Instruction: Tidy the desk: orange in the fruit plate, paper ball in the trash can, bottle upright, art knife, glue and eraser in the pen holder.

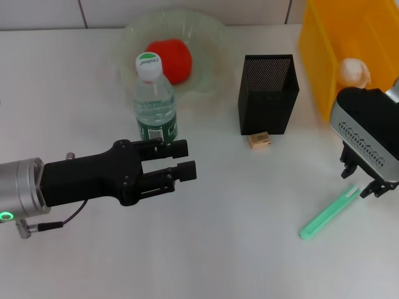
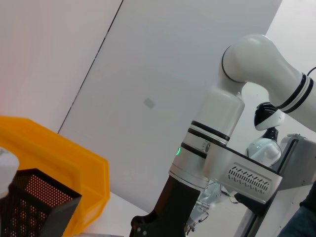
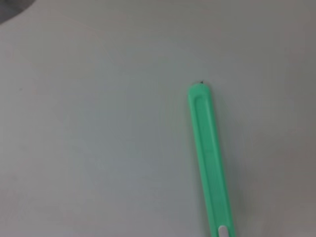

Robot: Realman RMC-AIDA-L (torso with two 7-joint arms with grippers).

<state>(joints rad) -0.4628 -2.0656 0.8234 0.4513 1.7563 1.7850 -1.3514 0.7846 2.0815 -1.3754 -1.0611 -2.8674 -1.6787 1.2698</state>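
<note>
From nine o'clock the left hand [image 1: 186,160] hovers spread beside the upright bottle [image 1: 155,99], the orange [image 1: 169,58] sits in the fruit plate [image 1: 212,43] at twelve, and at four the right hand [image 1: 363,185], fingers I cannot tell, hangs over the green art knife [image 1: 329,215] flat on the table [image 1: 237,249].

A robot test lab: plain white table [image 1: 237,249], bare walls.

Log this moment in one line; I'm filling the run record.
orange: in fruit plate | bottle: upright | left gripper: open, beside bottle | right gripper: over art knife | eraser: on desk
</note>
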